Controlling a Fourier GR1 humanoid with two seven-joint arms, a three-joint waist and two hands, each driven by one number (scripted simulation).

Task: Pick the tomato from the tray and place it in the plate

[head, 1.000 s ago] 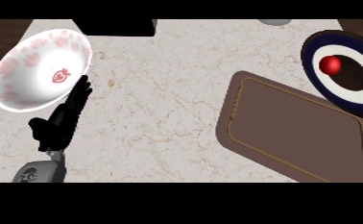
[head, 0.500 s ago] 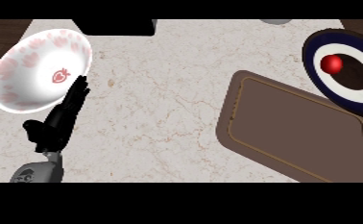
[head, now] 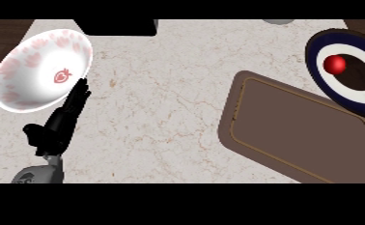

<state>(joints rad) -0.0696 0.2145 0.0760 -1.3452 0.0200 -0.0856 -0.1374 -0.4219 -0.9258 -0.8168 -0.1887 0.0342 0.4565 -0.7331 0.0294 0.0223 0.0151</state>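
The tomato lies on the dark blue and white plate at the right edge of the view, well apart from the left hand across the counter. That hand shows at lower left with its fingers straight and together, tips touching the rim of a white bowl with pink flower marks. The tomato is small, round, glossy red. The brown tray lies between hand and plate, just beside the plate. A black object sits at the top edge.
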